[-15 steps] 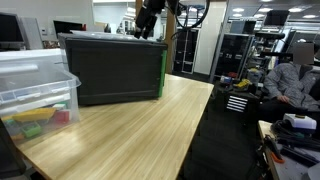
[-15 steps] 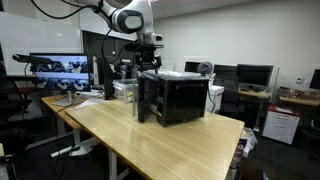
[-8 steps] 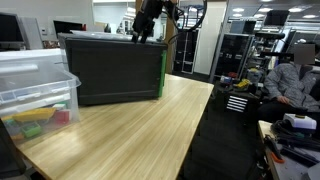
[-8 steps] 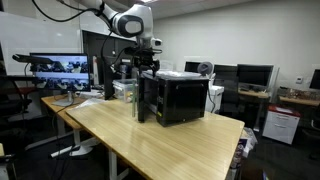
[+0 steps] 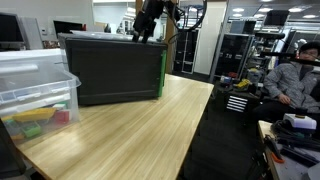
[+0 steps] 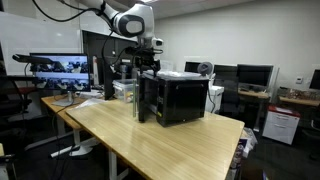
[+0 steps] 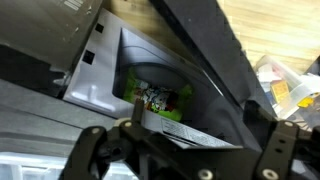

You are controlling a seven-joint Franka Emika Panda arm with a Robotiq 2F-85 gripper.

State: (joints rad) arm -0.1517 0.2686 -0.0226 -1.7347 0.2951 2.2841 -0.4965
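Note:
A large black box (image 5: 115,68) with a green edge stands on the wooden table (image 5: 140,135) in both exterior views; it also shows as the black box (image 6: 176,98). My gripper (image 5: 147,28) hangs just above the box's top rear edge, also seen as the gripper (image 6: 147,66). In the wrist view the gripper (image 7: 185,152) is open, its fingers (image 7: 92,150) spread wide with nothing between them. Below it the box's open inside shows a green printed packet (image 7: 160,100) on a dark surface.
A clear plastic bin (image 5: 35,88) with coloured items stands at the table's near corner. A person (image 5: 295,75) sits at the neighbouring desk. Monitors (image 6: 58,68) and desk clutter stand behind the box. Bare tabletop (image 6: 150,140) lies in front of the box.
The gripper dropped slightly toward the box top about a second ago and has held still since. Its jaws stayed open.

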